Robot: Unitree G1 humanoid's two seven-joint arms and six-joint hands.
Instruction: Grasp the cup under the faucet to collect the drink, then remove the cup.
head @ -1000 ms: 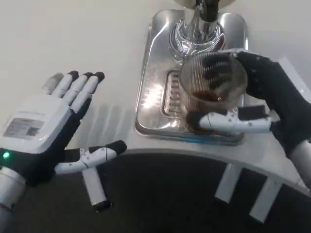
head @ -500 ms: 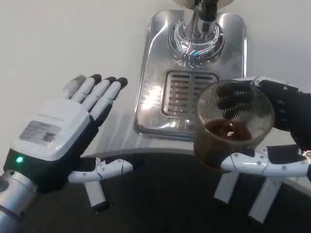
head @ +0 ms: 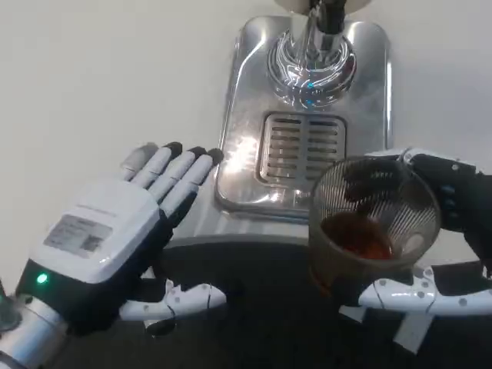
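Lifted clear, cup (head: 373,231) held by right hand (head: 438,238); left hand (head: 115,246) spread

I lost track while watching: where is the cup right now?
In the head view the cup is low on the right, held by the right hand, off the drip tray and past the table's front edge.

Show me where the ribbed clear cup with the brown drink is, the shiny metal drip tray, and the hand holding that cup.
Ribbed clear cup (head: 374,223), head view: on its ribbed wall.
Shiny metal drip tray (head: 238,154), head view: on its left rim.
Right hand (head: 453,231), head view: on its black palm.
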